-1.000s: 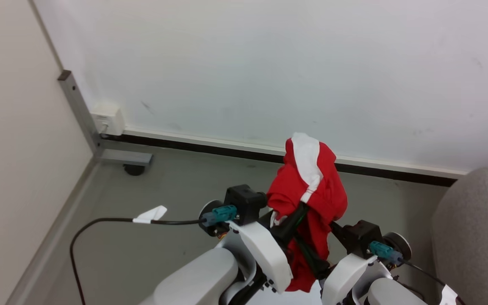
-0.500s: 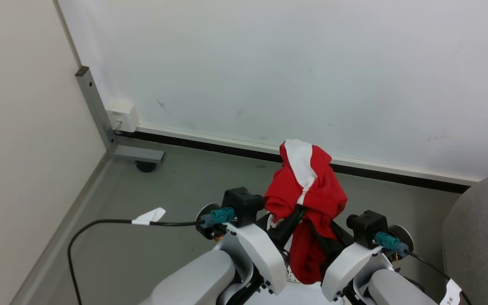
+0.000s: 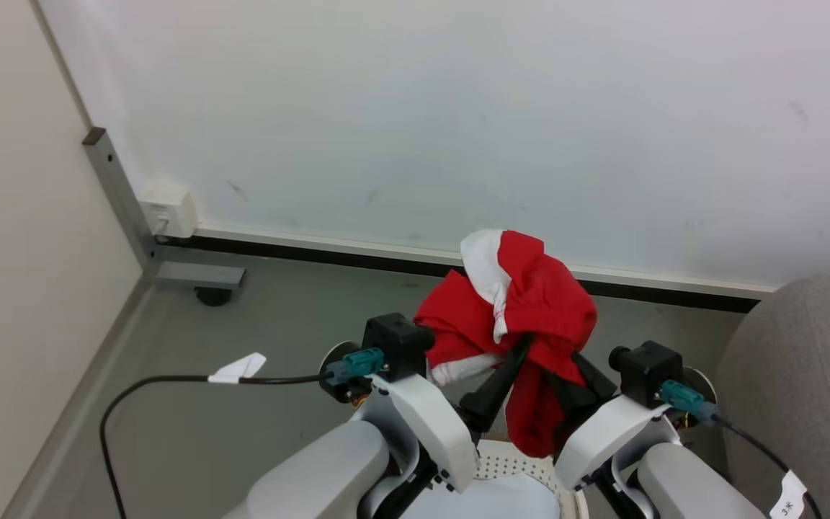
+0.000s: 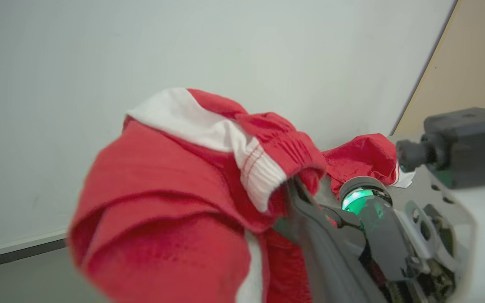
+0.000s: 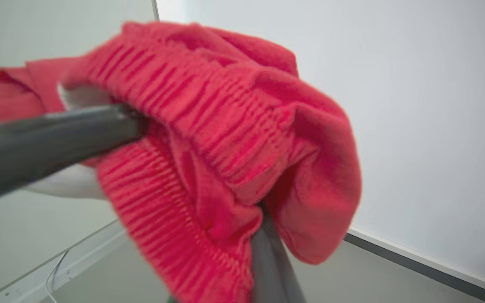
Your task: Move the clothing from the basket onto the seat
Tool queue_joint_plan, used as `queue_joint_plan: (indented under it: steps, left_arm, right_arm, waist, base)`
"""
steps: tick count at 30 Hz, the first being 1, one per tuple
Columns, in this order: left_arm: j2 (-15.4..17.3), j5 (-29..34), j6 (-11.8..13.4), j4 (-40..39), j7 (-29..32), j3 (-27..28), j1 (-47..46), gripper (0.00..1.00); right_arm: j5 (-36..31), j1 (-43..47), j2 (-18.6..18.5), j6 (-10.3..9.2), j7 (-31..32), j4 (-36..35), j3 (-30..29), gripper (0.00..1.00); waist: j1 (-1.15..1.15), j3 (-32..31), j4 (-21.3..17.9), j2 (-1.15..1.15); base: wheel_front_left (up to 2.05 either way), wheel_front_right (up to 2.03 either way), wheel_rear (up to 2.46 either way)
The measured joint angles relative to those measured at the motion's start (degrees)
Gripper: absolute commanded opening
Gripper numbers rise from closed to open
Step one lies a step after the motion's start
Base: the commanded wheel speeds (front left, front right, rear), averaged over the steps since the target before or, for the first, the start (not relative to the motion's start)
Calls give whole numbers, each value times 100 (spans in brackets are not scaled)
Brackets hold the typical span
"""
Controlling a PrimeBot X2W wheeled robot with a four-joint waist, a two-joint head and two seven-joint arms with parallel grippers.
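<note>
Clothing [image 3: 530,310], red with a white panel, hangs bunched over both grippers at centre frame, above the basket [image 3: 512,455] at the bottom edge. Our right gripper [image 3: 579,375] is clamped on its ribbed hem. Whether our left gripper [image 3: 507,366] has its fingers [image 4: 310,219] apart or together we cannot tell, since cloth drapes over them. The seat [image 3: 797,375] lies at the lower right. We judge it best to slip the left fingers out without snagging, then swing right and lower it well onto the cushion.
</note>
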Motion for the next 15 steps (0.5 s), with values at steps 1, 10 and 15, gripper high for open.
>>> queue_joint_plan:
  steps: [1,10,15]
  left_arm:
    - [12,0,0,-8,1,-2,3,100]
    - [142,11,43,-231,-32,13,155,100]
    - [209,59,37,-335,-69,-11,264,100]
  right_arm:
    - [-37,7,-19,0,0,-34,-70,0]
    - [-289,147,-354,0,0,-457,-862,0]
    - [-432,308,-511,1,0,-753,-1352,0]
  waist:
    - [0,1,-47,0]
    - [0,97,-710,0]
    - [1,187,-1229,0]
  base:
    - [0,0,0]
    - [0,0,0]
    - [0,0,0]
